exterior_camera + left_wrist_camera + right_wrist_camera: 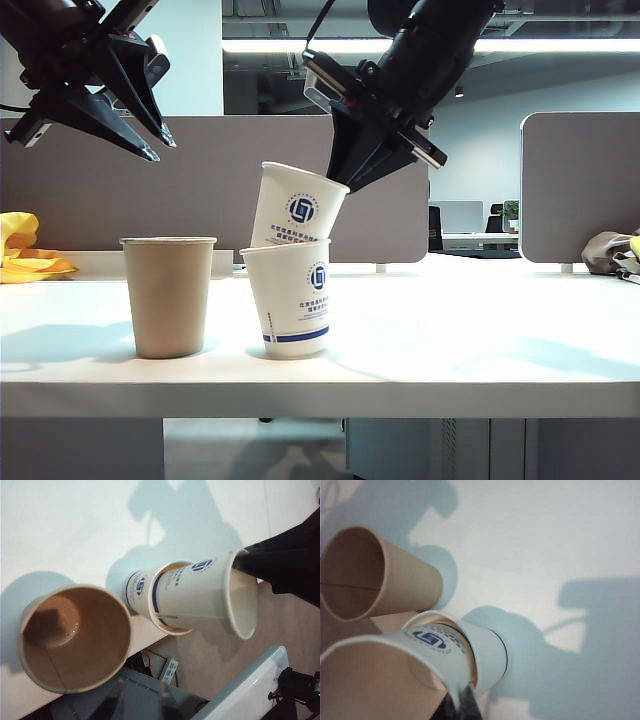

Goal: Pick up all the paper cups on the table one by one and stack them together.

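White logo cup (297,205), pinched at its rim by my right hand (345,180), sits tilted in the second white cup (292,300) on the tabletop (450,330). Left wrist: brown cup (75,637) unstacked beside them; left hand (150,125) spread, empty. Right wrist: nesting incomplete.

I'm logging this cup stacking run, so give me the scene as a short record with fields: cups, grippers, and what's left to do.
brown cup: brown kraft cup upright on the table, left of the white pair, unstacked
lower white cup: lower white cup upright on the table
upper white cup: upper white cup tilted, base inside the lower one, not fully seated
right gripper: right gripper shut on the upper white cup's rim
left gripper: left gripper open, empty, above the brown cup
remaining: seat upper cup, stack brown cup
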You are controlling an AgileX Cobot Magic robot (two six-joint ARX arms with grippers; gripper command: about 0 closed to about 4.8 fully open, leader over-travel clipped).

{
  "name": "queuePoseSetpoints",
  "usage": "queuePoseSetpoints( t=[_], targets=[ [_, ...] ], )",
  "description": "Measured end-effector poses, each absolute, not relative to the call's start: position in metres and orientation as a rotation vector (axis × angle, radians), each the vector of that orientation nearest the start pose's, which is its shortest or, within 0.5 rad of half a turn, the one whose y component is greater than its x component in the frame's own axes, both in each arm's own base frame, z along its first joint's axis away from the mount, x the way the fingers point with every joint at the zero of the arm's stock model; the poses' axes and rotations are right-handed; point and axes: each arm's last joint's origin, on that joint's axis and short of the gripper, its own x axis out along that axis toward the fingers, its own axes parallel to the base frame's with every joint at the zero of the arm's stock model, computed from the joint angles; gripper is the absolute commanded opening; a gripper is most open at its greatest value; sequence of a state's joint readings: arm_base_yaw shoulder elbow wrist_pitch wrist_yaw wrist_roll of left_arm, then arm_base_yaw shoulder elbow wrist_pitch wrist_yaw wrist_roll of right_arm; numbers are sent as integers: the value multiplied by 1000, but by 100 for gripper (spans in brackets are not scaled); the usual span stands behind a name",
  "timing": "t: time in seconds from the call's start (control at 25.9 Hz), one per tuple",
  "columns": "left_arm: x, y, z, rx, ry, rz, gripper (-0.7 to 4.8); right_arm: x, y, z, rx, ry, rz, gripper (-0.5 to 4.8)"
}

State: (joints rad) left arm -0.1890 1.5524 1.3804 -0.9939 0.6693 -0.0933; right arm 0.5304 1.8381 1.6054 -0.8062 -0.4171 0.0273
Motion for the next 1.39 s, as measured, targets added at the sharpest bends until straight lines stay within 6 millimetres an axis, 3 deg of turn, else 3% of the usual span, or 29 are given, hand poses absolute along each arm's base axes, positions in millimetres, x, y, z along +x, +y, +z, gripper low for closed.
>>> queuePoseSetpoints(
  t=[0.08, 0.23, 0.35, 0.42, 0.58, 0.73, 0.85, 0.96, 1.39],
  targets=[
    [293, -74, 301, -362, 1207, -699, 94, 332, 207, 278, -46, 1083, 827, 0],
    [293, -73, 301, -339, 1211, -664, 93, 332, 206, 276, -75, 1081, 794, 73],
    [293, -73, 300, -339, 1215, -660, 93, 333, 204, 275, -75, 1086, 790, 182],
    [293, -73, 300, -329, 1215, -646, 93, 333, 204, 275, -75, 1093, 787, 214],
    [294, -73, 300, -318, 1216, -629, 93, 335, 205, 287, -74, 1079, 790, 214],
    [296, -73, 297, -309, 1215, -618, 93, 342, 201, 329, -55, 965, 791, 213],
    [302, -72, 287, -286, 1259, -563, 93, 341, 198, 344, -46, 947, 797, 212],
    [305, -72, 278, -267, 1302, -521, 93, 336, 199, 345, -27, 985, 839, 211],
    [305, -70, 276, -205, 1307, -455, 89, 322, 194, 342, -36, 1131, 818, 207]
  ],
)
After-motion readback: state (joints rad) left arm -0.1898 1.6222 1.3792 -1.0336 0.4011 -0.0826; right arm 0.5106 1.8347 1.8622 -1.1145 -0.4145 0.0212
